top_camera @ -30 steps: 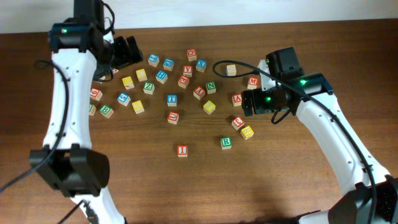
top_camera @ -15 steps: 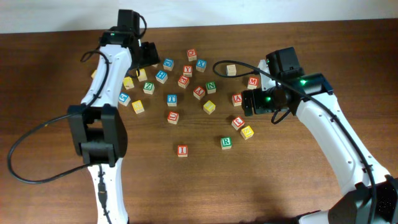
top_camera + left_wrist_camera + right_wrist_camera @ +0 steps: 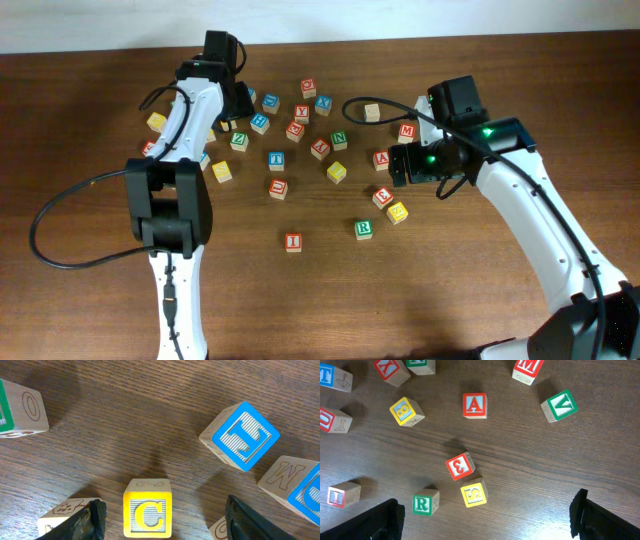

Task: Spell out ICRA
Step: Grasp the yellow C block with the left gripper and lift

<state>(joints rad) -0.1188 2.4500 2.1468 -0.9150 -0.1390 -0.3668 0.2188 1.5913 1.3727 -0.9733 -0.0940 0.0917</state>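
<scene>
The left gripper (image 3: 238, 103) is being seen at the upper left of the overhead view, over the crowded band of cubes near the top edge of the table (image 3: 450, 290). In the left wrist view its fingers (image 3: 95, 522) are being held apart and released. The yellow C cube (image 3: 147, 515) is lying between them at bottom centre, letter face up. Bare wood is showing on both sides of the cube, so nothing is being grasped. In the overhead view this cube is being hidden by the arm. A blue L cube (image 3: 245, 435) is sitting tilted at the right of the left wrist view, and an O cube (image 3: 22, 415) is being cut off by the upper left edge.

The right gripper (image 3: 397, 165) is being seen at centre right of the overhead view, jaws spread wide and empty; in the right wrist view its fingers (image 3: 385, 522) are showing only at the two lower corners. The red A cube (image 3: 381, 158) is lying just left of that gripper in the overhead view, and at upper centre of the right wrist view. The green R cube (image 3: 364, 228) and the red I cube (image 3: 293, 241) are lying at lower centre, apart from each other, I to the left. A yellow S cube (image 3: 472, 494) is lying just right of R in the right wrist view.
</scene>
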